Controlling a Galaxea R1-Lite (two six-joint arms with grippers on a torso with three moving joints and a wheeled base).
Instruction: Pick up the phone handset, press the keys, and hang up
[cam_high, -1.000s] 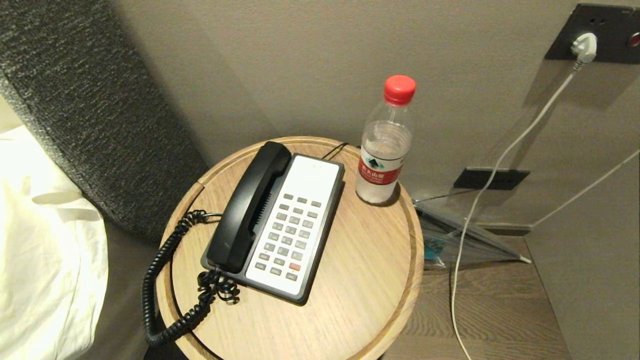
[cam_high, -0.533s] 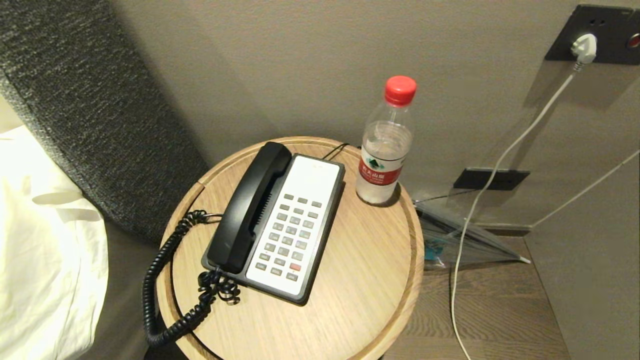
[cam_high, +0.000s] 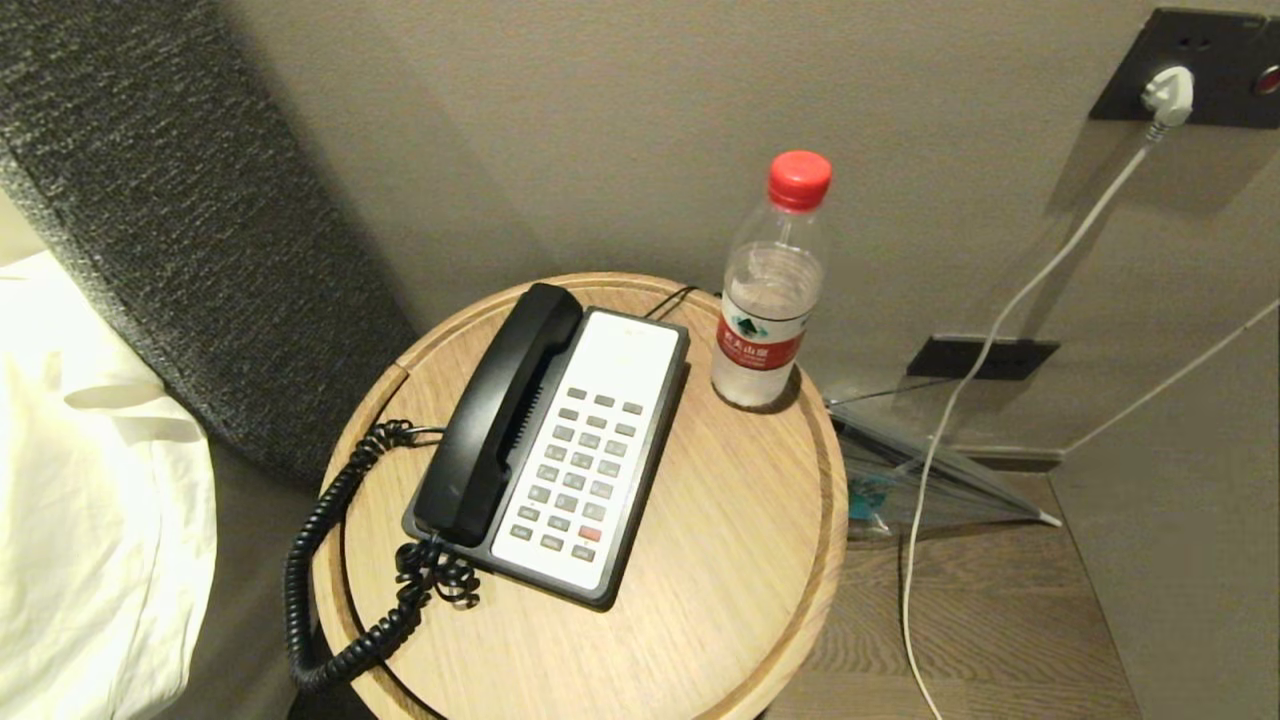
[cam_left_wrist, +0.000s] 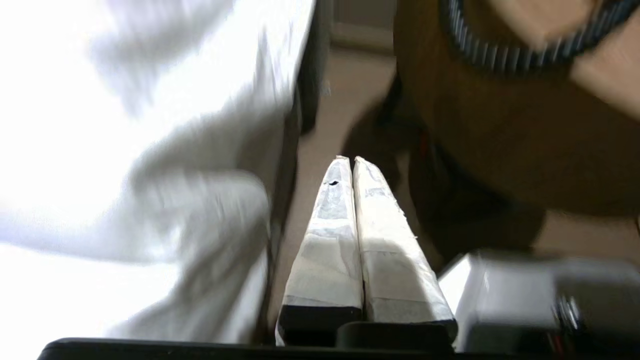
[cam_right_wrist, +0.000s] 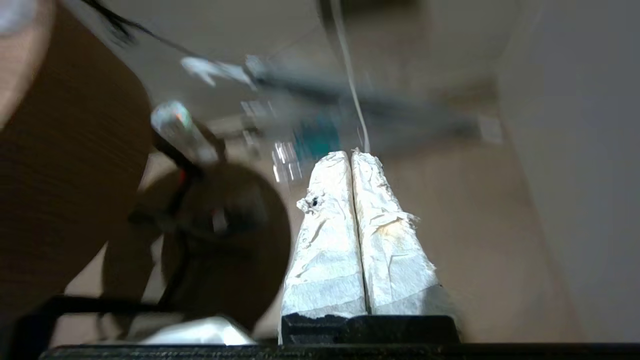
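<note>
Apparently either nothing has begun or all is done; frames can't settle which. Phone handset lies seated in its cradle along the left side of the phone base, centre of the head view, on the round wooden table; coiled cord droops off the lower-left rim. Water bottle stands upper right of the base. Left gripper and right gripper both have fingers pressed together, holding nothing, low beside the table, absent from the head view.
</note>
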